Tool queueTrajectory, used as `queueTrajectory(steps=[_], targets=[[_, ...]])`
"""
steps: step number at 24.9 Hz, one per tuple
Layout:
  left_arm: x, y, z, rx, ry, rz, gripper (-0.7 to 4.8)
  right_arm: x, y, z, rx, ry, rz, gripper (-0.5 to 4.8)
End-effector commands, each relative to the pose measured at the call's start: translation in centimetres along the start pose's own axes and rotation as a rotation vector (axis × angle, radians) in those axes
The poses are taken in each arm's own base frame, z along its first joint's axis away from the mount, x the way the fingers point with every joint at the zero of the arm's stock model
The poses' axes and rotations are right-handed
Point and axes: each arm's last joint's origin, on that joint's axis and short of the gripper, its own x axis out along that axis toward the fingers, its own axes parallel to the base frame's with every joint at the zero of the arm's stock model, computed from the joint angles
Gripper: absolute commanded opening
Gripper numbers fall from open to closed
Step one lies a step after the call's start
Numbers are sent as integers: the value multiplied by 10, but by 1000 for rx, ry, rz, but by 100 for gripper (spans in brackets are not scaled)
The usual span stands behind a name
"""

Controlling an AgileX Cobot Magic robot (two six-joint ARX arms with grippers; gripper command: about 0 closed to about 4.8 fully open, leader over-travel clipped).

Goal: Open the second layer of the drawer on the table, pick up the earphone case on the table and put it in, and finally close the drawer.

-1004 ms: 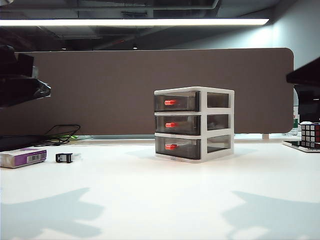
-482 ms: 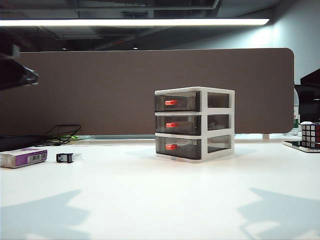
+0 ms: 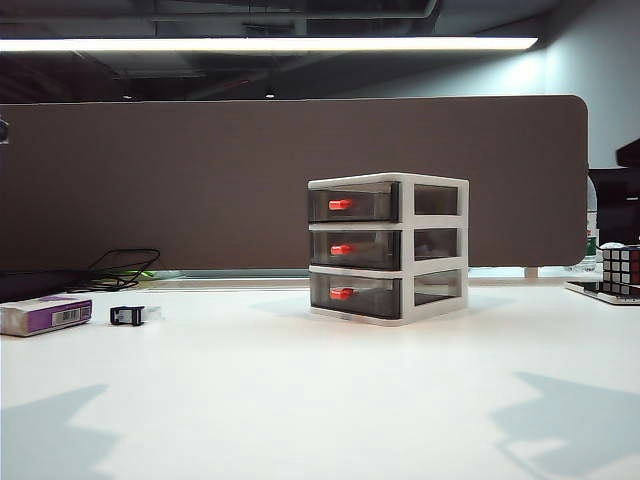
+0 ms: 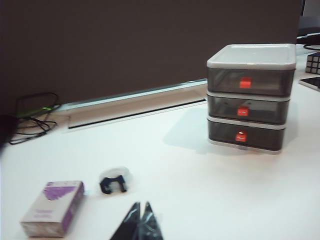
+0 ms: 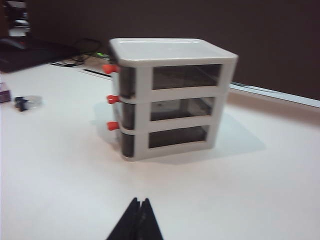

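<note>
Both claws, left claw (image 4: 139, 216) and right claw (image 5: 139, 212), hang clenched and empty above the desk (image 3: 320, 390). The next move should open one claw, then approach the second layer of the drawer (image 3: 354, 249) handle squarely.

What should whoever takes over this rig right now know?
The left gripper is shut and empty, above the table on the side with the purple-and-white box and black clip.
The right gripper is shut and empty, facing the drawer from its side.
All three layers are closed, the second layer included.
The earphone case shows in no view; whether it lies inside cannot be told.
Check that layer first; if it is empty, every step remains.
</note>
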Motion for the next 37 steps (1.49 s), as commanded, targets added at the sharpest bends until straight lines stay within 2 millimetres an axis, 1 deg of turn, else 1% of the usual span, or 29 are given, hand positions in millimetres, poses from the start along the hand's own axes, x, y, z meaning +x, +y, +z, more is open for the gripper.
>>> queueTrajectory(steps=[1, 5, 8, 11, 12, 18, 21, 25, 26, 29, 32, 37], targets=[[2, 8, 2, 32, -12, 51, -6, -2, -6, 1, -12, -22, -65, -4], [6, 23, 2, 31, -33, 20, -6, -4, -13, 4, -24, -57, -124, -4], [8, 41, 0, 20, -31, 62, -6, -5, -17, 4, -26, -59, -154, -4], [7, 52, -2, 15, -13, 130, -6, -6, -19, 4, -25, -56, -186, -4], [6, 55, -4, 4, 2, 161, -6, -6, -21, 4, -23, -50, -234, -4], [6, 58, -7, -2, 37, 202, -6, -8, -27, 4, -18, -53, -305, -4], [6, 58, -2, 3, -12, 206, -5, -8, -27, 6, -20, -77, -302, -4], [6, 58, -3, -2, -8, 202, -5, -9, -27, 8, 21, -104, -284, -4], [6, 58, -2, -7, -11, 203, -5, -10, -30, 11, 58, -144, -275, -4], [6, 58, -2, -8, -13, 203, -5, -16, -34, 15, 56, -186, -212, -4], [6, 58, -2, -9, -13, 203, -5, -24, -39, 10, 99, -139, -245, -4], [6, 58, -2, -51, -18, 203, -5, -35, -33, 11, 73, -148, -315, -5]])
